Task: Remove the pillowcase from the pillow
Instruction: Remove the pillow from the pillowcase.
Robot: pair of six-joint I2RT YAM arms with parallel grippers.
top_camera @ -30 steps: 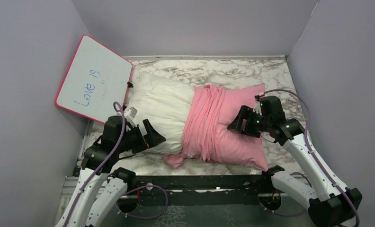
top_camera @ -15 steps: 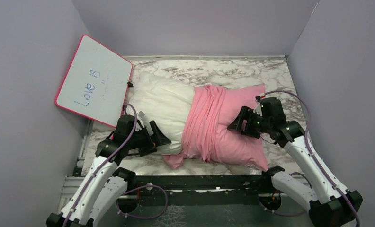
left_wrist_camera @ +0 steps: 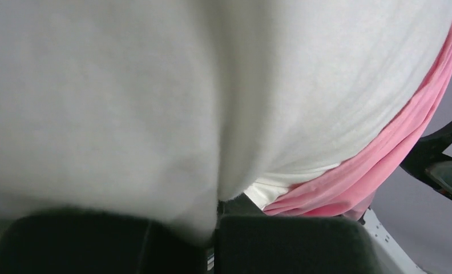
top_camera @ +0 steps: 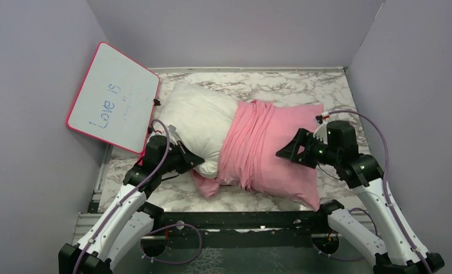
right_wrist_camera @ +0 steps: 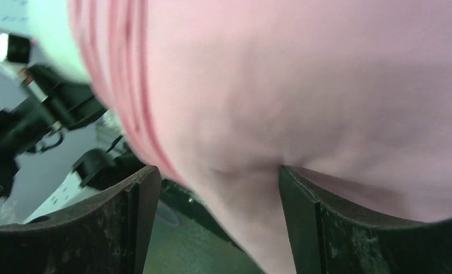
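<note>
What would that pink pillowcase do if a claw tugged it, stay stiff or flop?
Probably flop: the pillowcase is bunched into soft folds around the pillow. Likely light, since its loose end lies limp on the table. It may drag the pillow along, as it hugs it closely.

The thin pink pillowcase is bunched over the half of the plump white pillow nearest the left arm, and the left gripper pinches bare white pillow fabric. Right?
Not quite. The top external view shows the thin pink pillowcase over the half of the plump white pillow nearest the right arm. The left gripper does pinch bare white pillow fabric.
</note>
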